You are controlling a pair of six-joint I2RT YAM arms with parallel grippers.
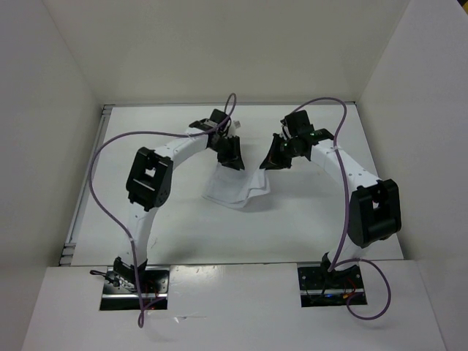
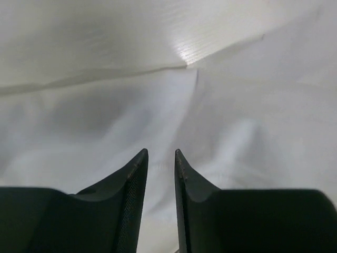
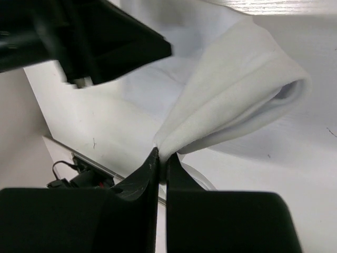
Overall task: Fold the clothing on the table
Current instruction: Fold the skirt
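— What does the right gripper [image 3: 160, 158] have?

— A pinch of the white cloth [image 3: 237, 89]. Its two black fingers are pressed together on it at the tips.

— And the rest of the cloth?

— It spreads up and to the right in soft layers and ends in a rounded fold, with its shadow on the table [image 3: 295, 174] beneath.

— Anything else?

— A black, blurred part of the other arm [image 3: 105, 42] at top left, and some wires [image 3: 73, 176] at lower left, past the table's edge.
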